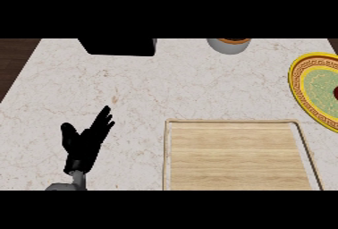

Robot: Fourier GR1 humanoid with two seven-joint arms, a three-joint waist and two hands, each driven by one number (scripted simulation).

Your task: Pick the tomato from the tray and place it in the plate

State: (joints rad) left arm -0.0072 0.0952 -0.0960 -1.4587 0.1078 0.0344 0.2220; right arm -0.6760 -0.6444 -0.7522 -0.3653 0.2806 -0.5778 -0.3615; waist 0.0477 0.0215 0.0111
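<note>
1 hand shows: my left hand (86,141), fingers straight and spread, resting at left. I see nothing on the tray (231,121); a red sliver, probably the tomato (335,92), sits on the plate (297,74) at the view's edge. Cropped there, I may misjudge its seating.

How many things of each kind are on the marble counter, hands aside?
Light wooden rectangular tray: 1
Round yellow-rimmed green plate: 1
Dark red item on that plate, mostly cut off by the view's edge: 1
Grey cup with orange-brown inside: 1
Black box: 1
Total: 5
</note>
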